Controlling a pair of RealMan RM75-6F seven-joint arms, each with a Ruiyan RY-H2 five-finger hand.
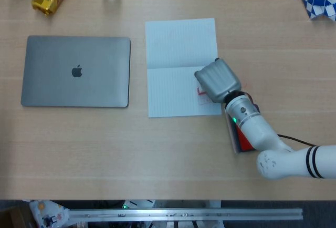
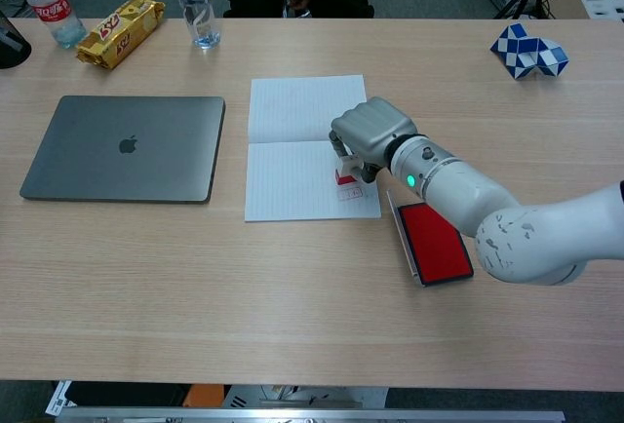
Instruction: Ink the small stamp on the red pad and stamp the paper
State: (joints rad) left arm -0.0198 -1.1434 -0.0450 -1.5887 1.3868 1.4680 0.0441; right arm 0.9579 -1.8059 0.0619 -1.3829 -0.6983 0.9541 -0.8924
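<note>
Right hand [image 2: 369, 135] grips the stamp [image 2: 346, 175], pressing it onto the paper [image 2: 292, 165]. The stamp appears small, rigid and light; best pinched by its upper body.

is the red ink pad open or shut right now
Open. In the chest view the ink pad shows its bare red inking face, with the lid swung out along its left edge. The right hand is over the paper.

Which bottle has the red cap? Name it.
The bottle at the far left corner, left of the yellow snack pack, has the red cap and red label. The clear bottle right of the pack has neither.
</note>
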